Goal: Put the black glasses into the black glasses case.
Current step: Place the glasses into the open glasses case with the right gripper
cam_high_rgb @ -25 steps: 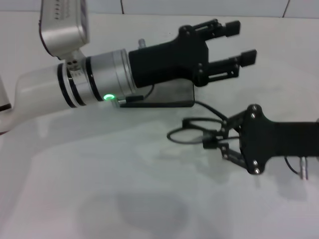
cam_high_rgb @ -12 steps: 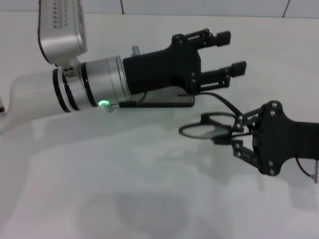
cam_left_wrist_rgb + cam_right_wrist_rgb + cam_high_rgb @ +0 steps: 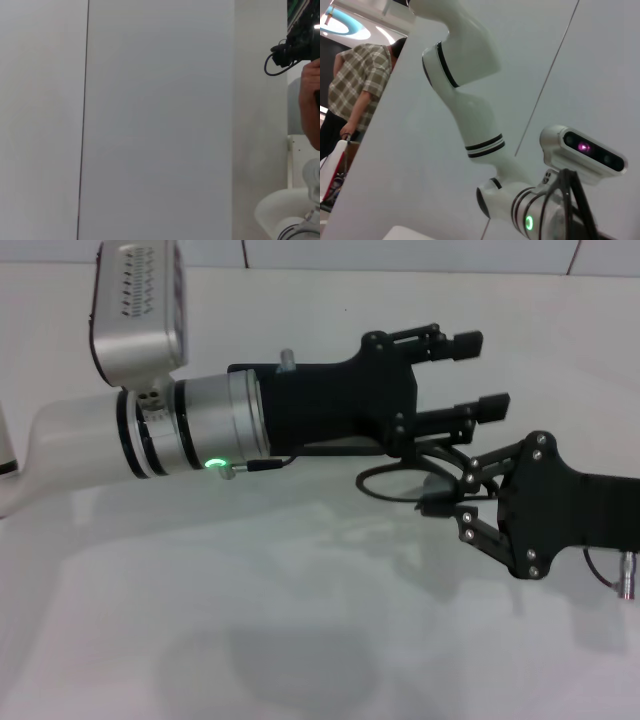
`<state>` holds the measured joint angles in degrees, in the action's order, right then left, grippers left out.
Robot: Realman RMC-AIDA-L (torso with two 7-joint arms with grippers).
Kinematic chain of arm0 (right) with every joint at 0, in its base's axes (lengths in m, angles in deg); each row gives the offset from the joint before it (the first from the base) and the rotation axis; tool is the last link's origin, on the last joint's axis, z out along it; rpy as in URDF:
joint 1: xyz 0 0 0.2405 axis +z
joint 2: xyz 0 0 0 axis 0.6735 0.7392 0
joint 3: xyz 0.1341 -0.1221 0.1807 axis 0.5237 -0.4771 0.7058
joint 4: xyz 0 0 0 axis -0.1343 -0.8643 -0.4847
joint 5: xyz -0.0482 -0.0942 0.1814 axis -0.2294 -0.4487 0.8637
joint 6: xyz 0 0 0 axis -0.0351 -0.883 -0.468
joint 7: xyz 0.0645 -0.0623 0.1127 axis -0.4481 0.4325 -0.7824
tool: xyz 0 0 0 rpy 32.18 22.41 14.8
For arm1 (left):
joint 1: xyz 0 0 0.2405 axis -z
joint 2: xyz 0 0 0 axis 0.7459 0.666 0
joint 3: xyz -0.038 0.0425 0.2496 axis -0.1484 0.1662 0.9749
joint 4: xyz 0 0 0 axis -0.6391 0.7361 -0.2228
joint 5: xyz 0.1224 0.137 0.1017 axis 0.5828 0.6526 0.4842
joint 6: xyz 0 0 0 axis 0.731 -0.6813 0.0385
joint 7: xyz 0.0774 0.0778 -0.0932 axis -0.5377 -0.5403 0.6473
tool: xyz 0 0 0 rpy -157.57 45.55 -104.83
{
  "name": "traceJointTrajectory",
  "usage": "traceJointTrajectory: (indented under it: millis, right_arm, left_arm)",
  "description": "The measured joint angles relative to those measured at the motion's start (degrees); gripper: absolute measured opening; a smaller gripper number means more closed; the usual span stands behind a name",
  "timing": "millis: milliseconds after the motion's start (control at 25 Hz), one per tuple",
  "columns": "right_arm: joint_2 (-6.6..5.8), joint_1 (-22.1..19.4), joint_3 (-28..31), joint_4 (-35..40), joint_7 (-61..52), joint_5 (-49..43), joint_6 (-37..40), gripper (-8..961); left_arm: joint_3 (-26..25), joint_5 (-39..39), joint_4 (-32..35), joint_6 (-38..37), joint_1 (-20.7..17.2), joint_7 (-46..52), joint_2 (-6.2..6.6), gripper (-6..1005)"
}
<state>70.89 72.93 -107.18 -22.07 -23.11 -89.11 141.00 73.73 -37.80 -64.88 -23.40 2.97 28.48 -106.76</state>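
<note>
Above the white table (image 3: 300, 640), the black glasses (image 3: 400, 480) are pinched at one end by the right gripper (image 3: 445, 508). Just beyond them, the left gripper (image 3: 480, 375) is held with fingers spread, empty. The black glasses case is hidden behind the left arm.

Table (image 3: 200, 620): smooth, faintly glossy white. Left gripper (image 3: 470, 375): matt black plastic behind brushed metal collar. Glasses (image 3: 400, 480): thin glossy black frame.

Grippers: two, left gripper (image 3: 478, 372) and right gripper (image 3: 441, 510); black glasses (image 3: 405, 483): one pair; black glasses case (image 3: 335, 450): apparently one, mostly hidden behind the left gripper
</note>
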Motion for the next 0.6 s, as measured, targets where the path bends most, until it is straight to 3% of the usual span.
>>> traceJointTrajectory:
  millis: [200, 360, 440, 600]
  right_arm:
    - [-0.3, -0.09, -2.01, 0.55, 0.0, -0.35, -3.04, 116]
    - [0.16, -0.39, -3.88, 3.36, -0.03, 0.93, -12.79, 116]
    - [0.19, -0.5, -7.43, 5.56, -0.5, 4.27, -18.66, 116]
    - [0.18, -1.44, -20.51, 14.35, -2.94, 12.89, -35.92, 117]
  left_arm:
    - [-0.03, -6.44, -1.71, 0.93, -2.23, -0.95, 0.03, 712]
    - [-0.07, -16.47, -3.05, 3.39, -5.6, -1.03, 0.0, 712]
    - [-0.07, -20.26, -3.09, 4.31, -7.32, -1.03, 0.03, 712]
    - [-0.1, -23.39, -3.12, 4.67, -9.75, -0.91, 0.25, 712]
